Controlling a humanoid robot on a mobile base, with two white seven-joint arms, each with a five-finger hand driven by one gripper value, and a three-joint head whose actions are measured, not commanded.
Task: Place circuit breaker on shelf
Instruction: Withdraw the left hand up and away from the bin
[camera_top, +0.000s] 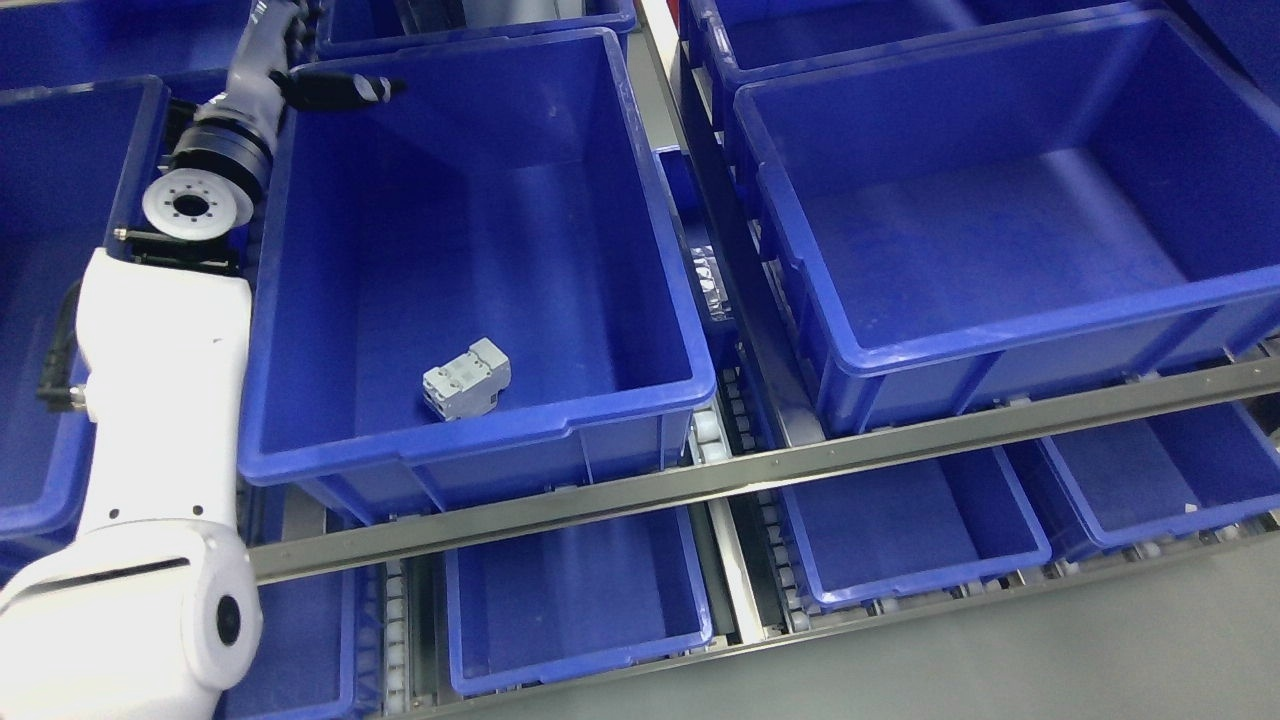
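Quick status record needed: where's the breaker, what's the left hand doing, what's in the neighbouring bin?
circuit breaker: lying on the floor of the middle blue bin, near its front wall
left hand: over that bin's back left corner, holding nothing, apart from the breaker
right hand: not in view
right blue bin: nothing visible inside

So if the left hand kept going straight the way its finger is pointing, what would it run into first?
The left hand points rightward over the back of the blue bin holding the circuit breaker. It would likely meet that bin's right wall first, though it may pass above the rim; depth is unclear.
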